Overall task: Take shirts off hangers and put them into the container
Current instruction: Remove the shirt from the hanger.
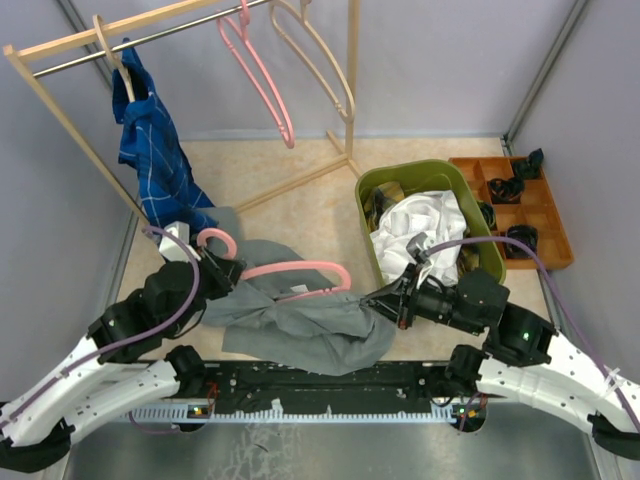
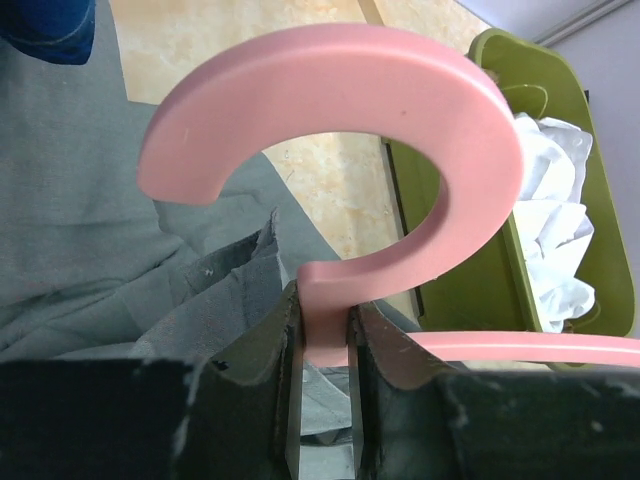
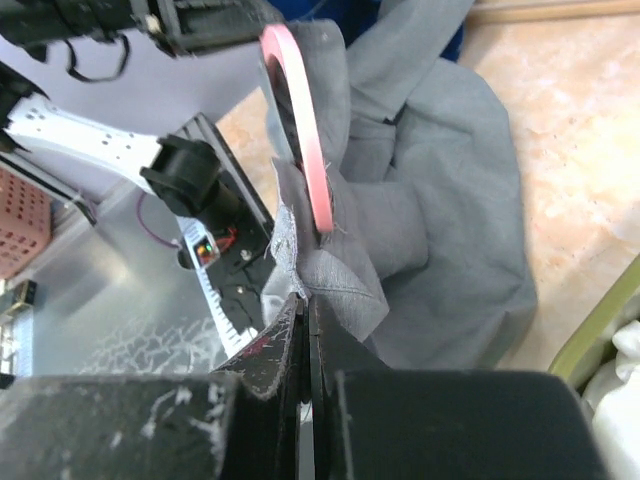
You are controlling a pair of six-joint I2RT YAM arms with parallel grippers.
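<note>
Two shirts look finished with: a white shirt fills the green basin at about two o'clock on the desk, and a yellow-and-dark patterned shirt shows at the basin's ten o'clock corner. Two shirts are left. The grey shirt lies crumpled near six o'clock with a pink hanger threaded through it. The left jaws pinch the neck just under that hanger's hook, and the right jaws are pressed together on a fold of the grey cloth, so stripping it seems to be the step in hand. The blue shirt hangs on the rack at eleven o'clock, untouched. An orange tray at three o'clock holds small dark bits.
</note>
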